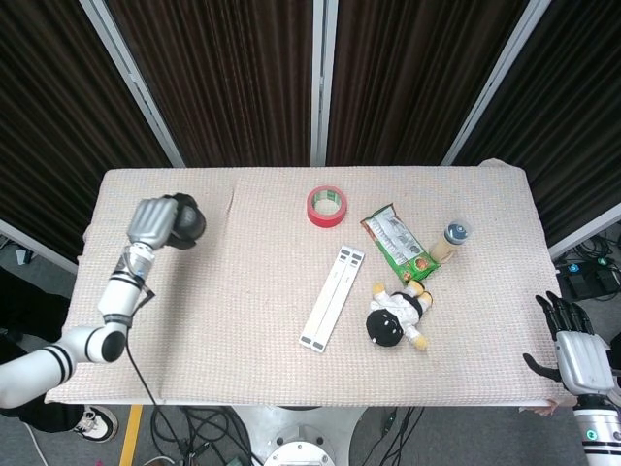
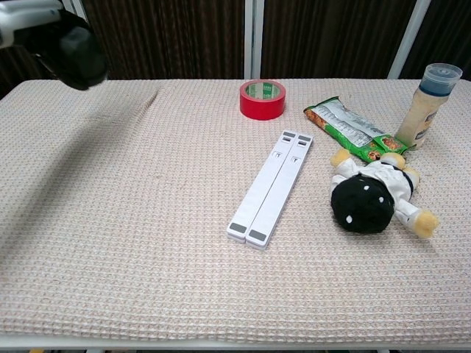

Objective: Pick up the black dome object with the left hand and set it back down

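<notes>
My left hand point(image 1: 155, 222) grips the black dome object point(image 1: 185, 223) and holds it above the far left part of the table. In the chest view the black dome object point(image 2: 79, 53) shows at the top left corner, well above the cloth, with only the edge of my left hand point(image 2: 26, 16) visible. My right hand point(image 1: 574, 346) hangs beyond the table's front right corner with its fingers apart and nothing in it.
On the beige tablecloth point(image 1: 243, 291) lie a red tape roll point(image 1: 327, 206), a white folded bar point(image 1: 332, 297), a green snack packet point(image 1: 397, 244), a small bottle point(image 1: 450, 241) and a plush doll point(image 1: 396, 317). Dark curtains stand behind the table.
</notes>
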